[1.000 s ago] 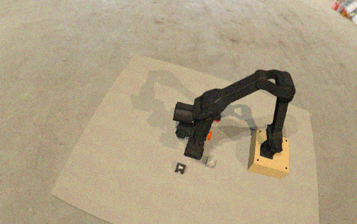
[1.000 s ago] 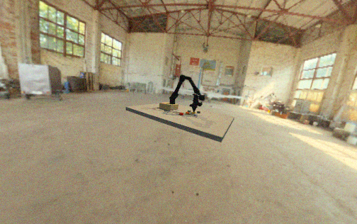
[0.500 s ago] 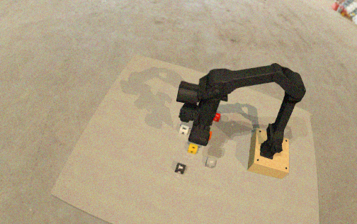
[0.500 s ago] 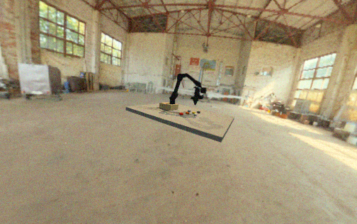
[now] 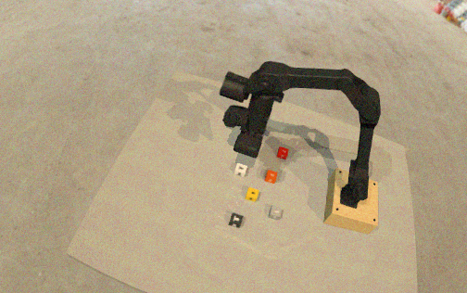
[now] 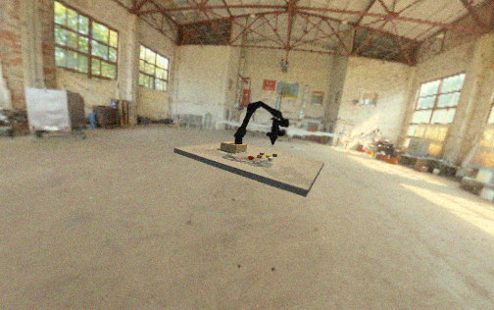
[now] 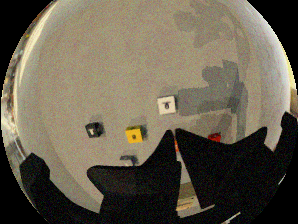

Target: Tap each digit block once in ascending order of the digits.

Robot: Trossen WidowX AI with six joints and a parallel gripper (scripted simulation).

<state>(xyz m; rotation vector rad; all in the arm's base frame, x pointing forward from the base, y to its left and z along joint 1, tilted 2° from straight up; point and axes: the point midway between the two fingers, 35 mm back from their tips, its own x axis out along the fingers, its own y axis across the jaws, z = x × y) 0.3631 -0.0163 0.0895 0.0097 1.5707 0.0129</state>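
Reaching leftward in the top view, the black arm rises from a wooden base at the right, arches over the table and bends down at the wrist. Its gripper appears just far of the white block. The red block lies farther right, the orange block nearer, then the yellow block; the black block and grey block lie nearest, left and right.

In the exterior view, the gripper points down, raised above the table and apart from the blocks. Signs on the far wall are unreadable.

In the wrist view, the fingers are drawn narrow, tips almost meeting, holding nothing. The white block shows a dark digit, the black one a pale mark, the yellow one a dark mark; all are too blurred to read. The fingers partly hide the orange, red and grey blocks.
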